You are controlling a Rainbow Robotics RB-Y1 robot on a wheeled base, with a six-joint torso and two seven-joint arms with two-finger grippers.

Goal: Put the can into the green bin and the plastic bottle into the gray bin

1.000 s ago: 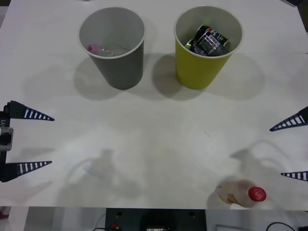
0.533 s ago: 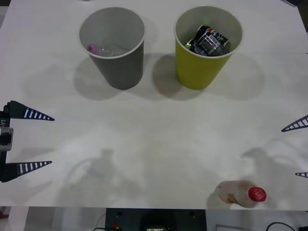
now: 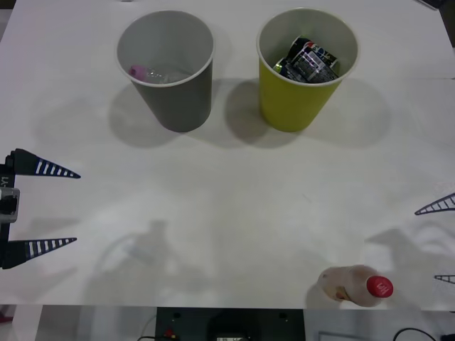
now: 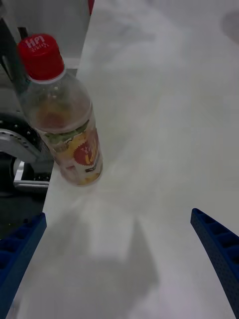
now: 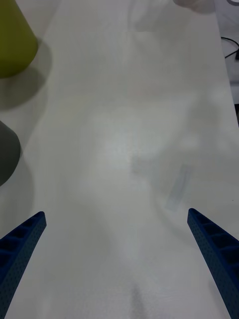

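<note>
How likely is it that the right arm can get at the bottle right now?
Probably yes. The bottle stands upright at the near table edge, with bare table all round it. The right gripper hangs open just to its right, and the wrist view shows nothing between its fingers and the bottle.

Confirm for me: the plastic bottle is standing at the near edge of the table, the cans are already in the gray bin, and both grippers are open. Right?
Not quite. The cans are in the green bin, not the gray bin, as the front view shows. The rest holds: the plastic bottle stands at the table's near edge, and the left gripper and right gripper are both open.
</note>
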